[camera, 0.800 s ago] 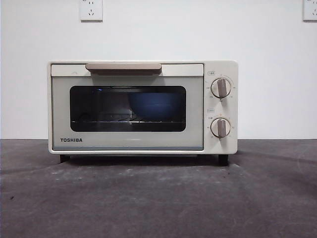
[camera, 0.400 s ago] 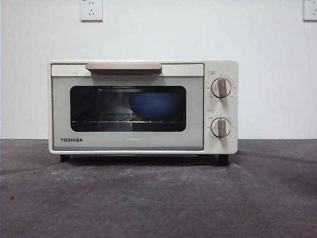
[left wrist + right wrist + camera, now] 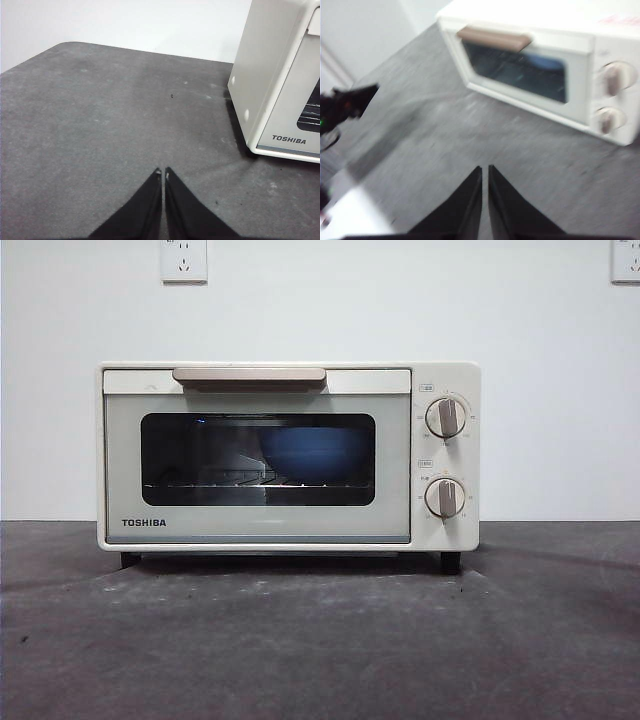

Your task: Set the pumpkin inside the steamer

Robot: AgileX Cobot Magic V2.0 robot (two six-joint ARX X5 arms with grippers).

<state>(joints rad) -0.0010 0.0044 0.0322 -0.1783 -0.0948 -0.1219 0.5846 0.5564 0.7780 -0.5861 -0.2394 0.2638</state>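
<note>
Pumpkin is not seen in any view. TOSHIBA steamer [image 3: 288,456] sits centre frame on the grey bench [image 3: 320,640], door shut. Left pincer [image 3: 162,172] and right pincer [image 3: 484,168] are closed, empty. A rigid, slippery pumpkin is expected; gripping across the ribs is advised.

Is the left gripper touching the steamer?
Apart. The left wrist view shows bare table between the left gripper and the steamer.
</note>
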